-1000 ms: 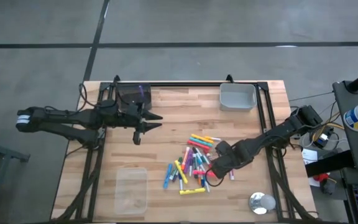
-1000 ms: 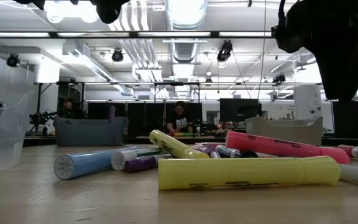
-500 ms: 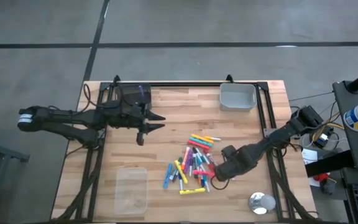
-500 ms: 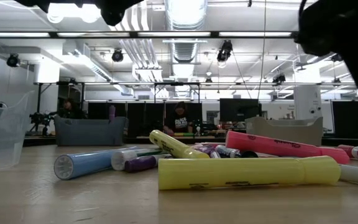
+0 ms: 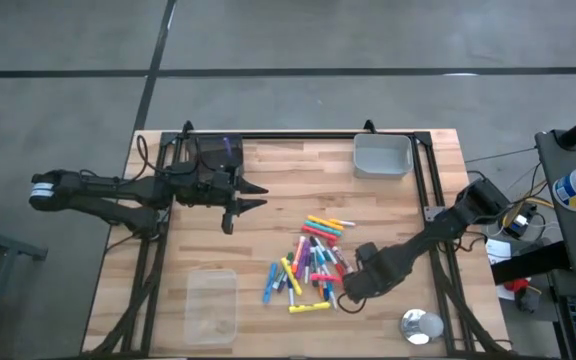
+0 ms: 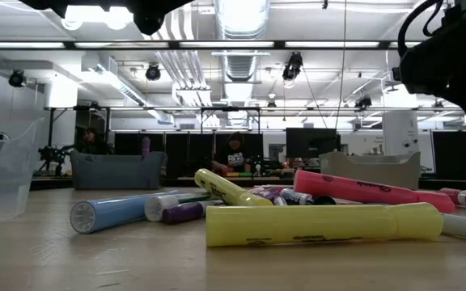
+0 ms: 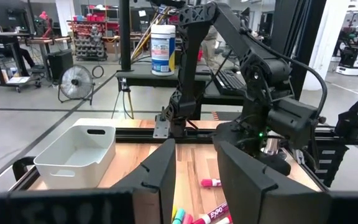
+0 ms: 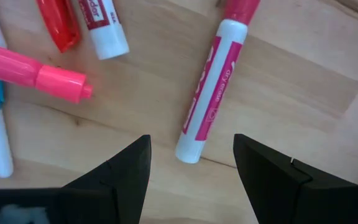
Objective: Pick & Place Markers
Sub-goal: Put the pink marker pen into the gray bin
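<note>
Markers (image 5: 311, 262) lie in a loose scatter on the wooden table (image 5: 288, 170), between the clear plastic tub (image 5: 212, 305) and the small round metal lid (image 5: 420, 325), with the grey bin (image 5: 382, 156) well off at the far edge. The right gripper (image 5: 351, 293) hangs low at the scatter's edge nearest that lid, fingers spread and pinching nothing. Directly ahead of it lies a white-barrelled marker with a magenta cap (image 8: 212, 93); its long axis points away from the gripper rather than across the gap, and its near end sits between the two fingers (image 8: 124, 171). Judging from this, a grip needs no real turn of the wrist, as the fingers already close nearly across the barrel. The left gripper (image 5: 236, 206) waits apart from the scatter, near a dark box (image 5: 214, 153), fingers parted and empty. The right arm is plainly the nearer one.
</note>
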`<state>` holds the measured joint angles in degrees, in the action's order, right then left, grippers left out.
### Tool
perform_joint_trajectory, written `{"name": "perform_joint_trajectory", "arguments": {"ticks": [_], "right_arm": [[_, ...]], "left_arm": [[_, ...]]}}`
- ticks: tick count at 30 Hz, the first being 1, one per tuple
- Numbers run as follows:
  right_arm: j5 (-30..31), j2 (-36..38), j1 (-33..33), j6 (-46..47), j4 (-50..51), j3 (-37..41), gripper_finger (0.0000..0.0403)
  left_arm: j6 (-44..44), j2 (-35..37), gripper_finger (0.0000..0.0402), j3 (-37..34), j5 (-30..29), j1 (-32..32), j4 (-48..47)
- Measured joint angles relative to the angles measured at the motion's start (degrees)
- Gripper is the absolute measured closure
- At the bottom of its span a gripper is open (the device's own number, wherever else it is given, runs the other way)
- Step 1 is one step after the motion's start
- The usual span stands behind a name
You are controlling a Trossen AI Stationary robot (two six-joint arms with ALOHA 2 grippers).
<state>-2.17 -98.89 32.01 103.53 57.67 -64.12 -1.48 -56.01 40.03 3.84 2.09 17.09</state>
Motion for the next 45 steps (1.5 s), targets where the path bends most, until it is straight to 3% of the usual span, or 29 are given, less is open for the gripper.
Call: {"name": "perform_joint_trajectory", "arguments": {"ticks": [12, 25, 45], "right_arm": [[0.4, -0.6, 0.4, 1.1, -3.0, 3.1, 0.0182], [0.1, -0.6, 0.4, 0.4, -9.0, 7.4, 0.0221], [0.7, -0.2, 0.3, -4.9, -12.5, 9.8, 0.0338]], "left_arm": [[0.0, 0.0, 0.0289, 0.0, 0.0, 0.0, 0.0], [0.0, 0.0, 0.0289, 0.0, 0.0, 0.0, 0.0], [-0.6, -1.7, 0.0289, 0.0, -1.4, 0.0, 0.0]]}}
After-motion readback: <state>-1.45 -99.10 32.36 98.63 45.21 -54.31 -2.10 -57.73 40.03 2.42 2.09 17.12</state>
